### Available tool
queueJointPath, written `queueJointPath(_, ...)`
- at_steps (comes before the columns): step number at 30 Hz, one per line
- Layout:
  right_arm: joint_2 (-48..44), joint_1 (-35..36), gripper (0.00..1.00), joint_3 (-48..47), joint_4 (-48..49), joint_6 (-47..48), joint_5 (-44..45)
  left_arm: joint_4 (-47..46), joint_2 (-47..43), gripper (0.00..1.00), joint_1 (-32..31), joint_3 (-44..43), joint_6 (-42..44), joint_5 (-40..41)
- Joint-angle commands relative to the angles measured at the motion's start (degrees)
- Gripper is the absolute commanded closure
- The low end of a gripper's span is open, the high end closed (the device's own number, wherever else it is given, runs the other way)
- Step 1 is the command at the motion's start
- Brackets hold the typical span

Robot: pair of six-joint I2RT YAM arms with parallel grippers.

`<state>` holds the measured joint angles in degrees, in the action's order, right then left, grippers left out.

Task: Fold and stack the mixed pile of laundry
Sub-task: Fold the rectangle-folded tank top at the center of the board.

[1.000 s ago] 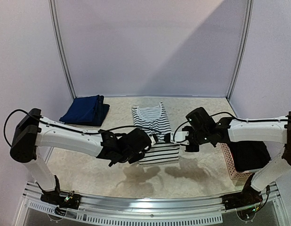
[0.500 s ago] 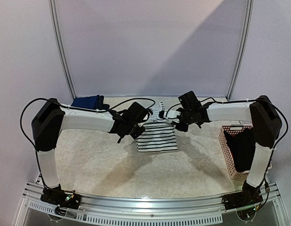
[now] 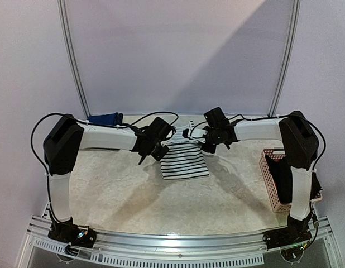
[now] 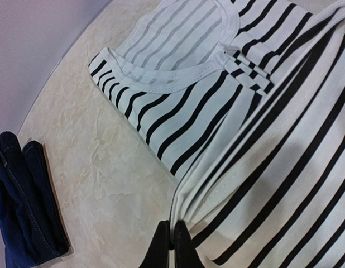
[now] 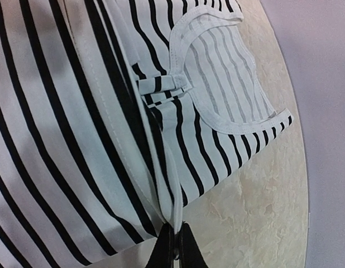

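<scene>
As left pincer (image 4: 172,248) and right pincer (image 5: 173,247) each clench a hem corner, the top (image 3: 186,164) is held spread. Likely so the hem lands square for a half-fold.

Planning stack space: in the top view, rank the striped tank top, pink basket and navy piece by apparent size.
1-2, unranked: pink basket and striped tank top look alike; the basket is nearer and partly behind the right arm.
3: navy piece, smallest showing, partly hidden by the left arm.

The left arm (image 3: 105,137) and right arm (image 3: 262,129) are formed of white tubular links and black joint housings. Black cables (image 3: 32,139) are looped alongside. The left pincer (image 4: 172,248) and right pincer (image 5: 173,248) are tipped in slim black.
</scene>
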<state>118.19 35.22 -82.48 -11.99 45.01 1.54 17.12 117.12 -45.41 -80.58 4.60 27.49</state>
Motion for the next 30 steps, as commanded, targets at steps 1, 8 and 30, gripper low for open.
queueJointPath(1,3.4,-1.1,1.0,-2.5,-1.1,-1.0,3.6,3.9,3.4,1.0,2.2,-2.4,-1.1,-0.1)
queueJointPath(8,4.4,-1.6,0.95,-2.8,-0.4,-2.4,4.8,3.9,4.9,0.97,3.3,-3.5,-1.5,0.0)
queueJointPath(30,-21.0,-2.1,0.61,15.1,-21.9,11.6,-25.7,4.2,-19.8,0.7,-6.4,14.2,12.3,-33.8)
